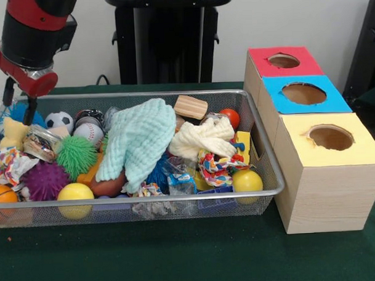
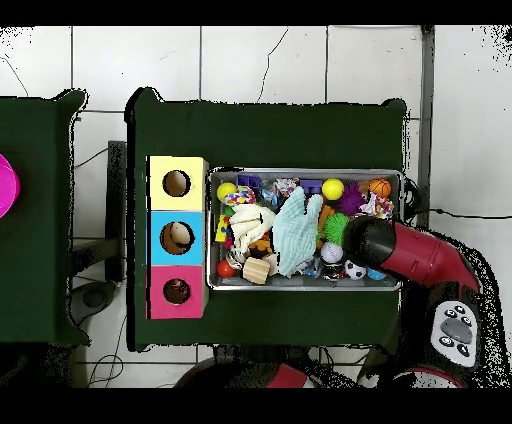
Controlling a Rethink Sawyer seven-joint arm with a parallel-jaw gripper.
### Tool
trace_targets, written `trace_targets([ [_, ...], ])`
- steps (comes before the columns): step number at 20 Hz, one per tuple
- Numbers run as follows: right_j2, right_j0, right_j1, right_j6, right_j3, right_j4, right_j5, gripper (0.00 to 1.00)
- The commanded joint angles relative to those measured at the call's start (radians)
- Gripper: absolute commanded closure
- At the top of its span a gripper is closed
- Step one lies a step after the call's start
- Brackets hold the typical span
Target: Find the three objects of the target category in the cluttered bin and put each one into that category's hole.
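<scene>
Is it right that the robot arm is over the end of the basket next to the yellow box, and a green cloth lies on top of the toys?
Not quite. The arm hangs over the basket's other end, farthest from the yellow box, as the front view shows. The rest is right: a green cloth lies on top of the toys.

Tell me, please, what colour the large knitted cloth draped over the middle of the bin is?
Pale mint green; the cloth shows best in the front view.
</scene>
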Motion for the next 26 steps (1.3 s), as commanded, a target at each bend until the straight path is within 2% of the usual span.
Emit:
trace_targets([
  [1,-0.001,0.005,0.064,0.322,0.028,0.121,0.004,0.0],
  [10,-0.012,0.033,0.115,0.316,0.053,0.205,-0.073,0.0],
  [18,0.048,-0.001,0.175,0.263,0.064,0.255,-0.179,0.0],
  [26,0.056,-0.005,0.198,0.233,0.072,0.292,-0.222,0.0],
])
